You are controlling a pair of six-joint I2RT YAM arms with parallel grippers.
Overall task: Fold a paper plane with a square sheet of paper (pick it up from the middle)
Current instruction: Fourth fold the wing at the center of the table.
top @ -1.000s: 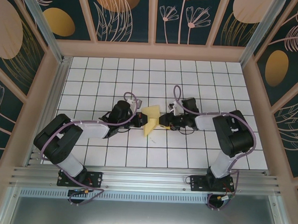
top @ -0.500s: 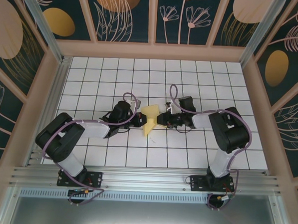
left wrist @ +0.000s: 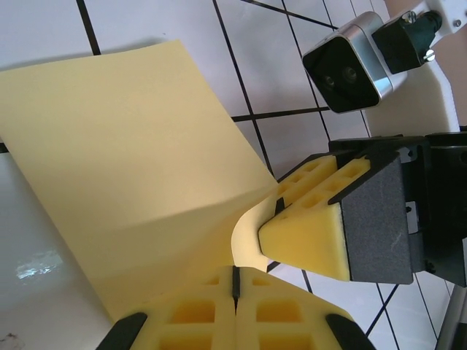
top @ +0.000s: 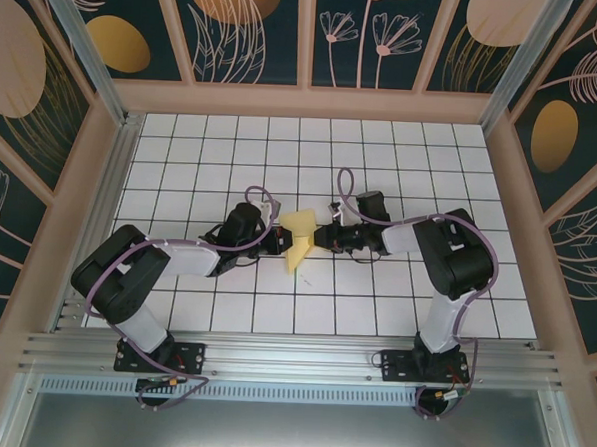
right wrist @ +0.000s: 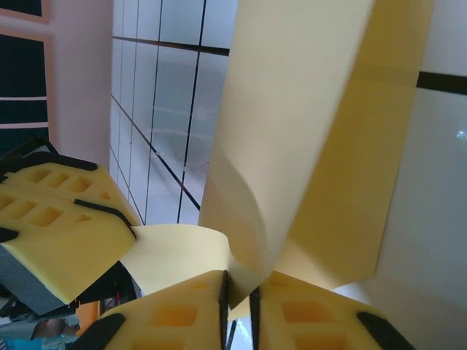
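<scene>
Sheet (top: 300,234): middle of table (top: 402,159), part-folded, standing between my pincers.
Left pincer (left wrist: 235,292): pads pressed together, pinching its left side.
Right pincer (right wrist: 238,295): closing on its right side.
Axis: side-to-side, I judge, across both pincers.

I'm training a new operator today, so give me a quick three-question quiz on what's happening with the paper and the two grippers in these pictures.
1. True or false: the yellow paper lies flat on the tiled table.
2. Of the left gripper and right gripper, which pinches the paper? A) left alone B) right alone C) both
3. Fill in: the finger pads are coloured ___.

Key: 1 false, it is bent up between the grippers; 2 A; 3 yellow.
</scene>
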